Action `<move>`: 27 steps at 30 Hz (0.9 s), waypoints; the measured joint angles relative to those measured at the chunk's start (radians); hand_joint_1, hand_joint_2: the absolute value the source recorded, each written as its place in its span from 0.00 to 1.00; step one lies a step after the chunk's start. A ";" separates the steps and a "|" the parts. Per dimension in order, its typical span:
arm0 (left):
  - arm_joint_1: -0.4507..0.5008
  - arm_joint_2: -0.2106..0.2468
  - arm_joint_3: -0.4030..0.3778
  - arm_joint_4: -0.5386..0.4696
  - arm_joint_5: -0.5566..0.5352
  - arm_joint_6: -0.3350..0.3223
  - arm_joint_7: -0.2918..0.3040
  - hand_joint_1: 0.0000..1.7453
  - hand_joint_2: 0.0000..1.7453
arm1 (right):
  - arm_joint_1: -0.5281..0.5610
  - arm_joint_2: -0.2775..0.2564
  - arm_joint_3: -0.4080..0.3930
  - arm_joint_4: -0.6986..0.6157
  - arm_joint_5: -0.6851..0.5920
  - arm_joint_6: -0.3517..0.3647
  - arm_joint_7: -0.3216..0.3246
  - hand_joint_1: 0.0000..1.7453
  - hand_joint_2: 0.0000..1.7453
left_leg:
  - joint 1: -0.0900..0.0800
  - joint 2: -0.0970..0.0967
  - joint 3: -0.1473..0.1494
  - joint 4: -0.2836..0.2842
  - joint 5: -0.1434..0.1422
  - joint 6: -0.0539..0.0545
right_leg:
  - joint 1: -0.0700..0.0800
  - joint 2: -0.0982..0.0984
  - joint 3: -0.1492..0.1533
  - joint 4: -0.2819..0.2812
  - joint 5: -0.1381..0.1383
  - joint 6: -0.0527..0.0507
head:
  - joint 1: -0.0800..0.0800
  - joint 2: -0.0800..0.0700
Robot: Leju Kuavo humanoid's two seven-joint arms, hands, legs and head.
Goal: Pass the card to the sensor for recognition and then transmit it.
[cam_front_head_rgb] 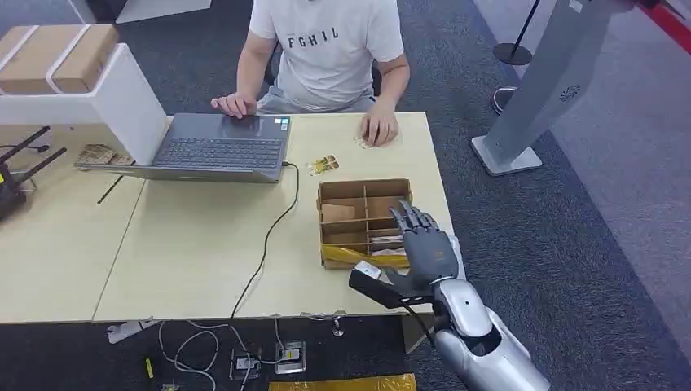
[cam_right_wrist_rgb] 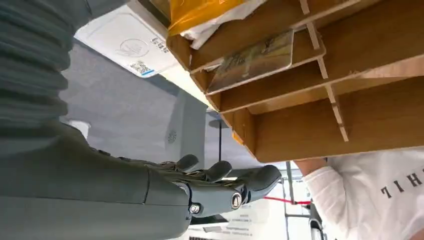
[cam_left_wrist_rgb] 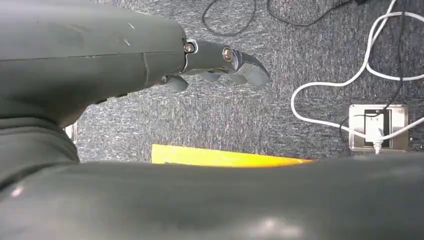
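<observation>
A divided cardboard box (cam_front_head_rgb: 363,189) stands on the table near its right edge. My right hand (cam_front_head_rgb: 424,244) hovers over the box's near right corner, fingers spread, holding nothing. In the right wrist view a picture card (cam_right_wrist_rgb: 252,59) lies flat in one slot of the box (cam_right_wrist_rgb: 310,120), apart from my fingers (cam_right_wrist_rgb: 220,172). A white flat sensor pad (cam_right_wrist_rgb: 125,42) lies beside the box. Another card (cam_front_head_rgb: 323,165) lies on the table beyond the box. My left hand (cam_left_wrist_rgb: 220,60) hangs over the carpet, fingers loosely apart and empty.
A person in a white shirt (cam_front_head_rgb: 330,49) sits at the far side, one hand on an open laptop (cam_front_head_rgb: 220,147), the other hand (cam_front_head_rgb: 379,129) on the table. A black cable (cam_front_head_rgb: 273,232) crosses the table. Yellow tape is stuck along the box's near side. A grey stand (cam_front_head_rgb: 530,106) is on the right.
</observation>
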 joint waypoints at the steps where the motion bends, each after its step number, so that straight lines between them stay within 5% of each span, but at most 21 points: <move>1: 0.000 0.000 0.000 0.000 0.001 0.000 0.000 0.00 0.00 | -0.002 0.002 0.000 0.006 0.001 -0.003 -0.004 0.00 1.00 | 0.000 0.000 0.000 0.000 0.000 0.000 | 0.000 0.000 0.000 0.000 0.000 0.000 | 0.000 0.000; 15: 0.000 0.005 0.000 0.002 0.002 -0.003 0.000 0.00 0.00 | -0.014 0.020 0.000 0.058 0.009 -0.019 -0.020 0.02 1.00 | 0.000 0.000 0.000 0.000 0.000 0.000 | 0.000 0.000 0.000 0.000 0.000 0.000 | 0.000 0.000; 16: 0.000 0.005 0.000 0.002 0.003 -0.003 0.000 0.00 0.00 | -0.015 0.022 0.001 0.063 0.008 -0.026 -0.026 0.25 1.00 | 0.000 0.000 0.000 0.000 0.000 0.000 | 0.000 0.000 0.000 0.000 0.000 0.000 | 0.000 0.000; 17: 0.000 0.005 0.000 0.002 0.003 -0.003 0.000 0.00 0.00 | -0.017 0.024 0.001 0.070 0.008 -0.034 -0.029 1.00 1.00 | 0.000 0.000 0.000 0.000 0.000 0.000 | 0.000 0.000 0.000 0.000 0.000 0.000 | 0.000 0.000; 27: 0.000 0.009 0.000 0.003 0.001 -0.003 0.000 0.00 0.00 | -0.031 0.040 0.002 0.126 0.006 -0.051 -0.040 1.00 1.00 | 0.000 0.000 0.000 0.000 0.000 0.000 | 0.000 0.000 0.000 0.000 0.000 0.000 | 0.000 0.000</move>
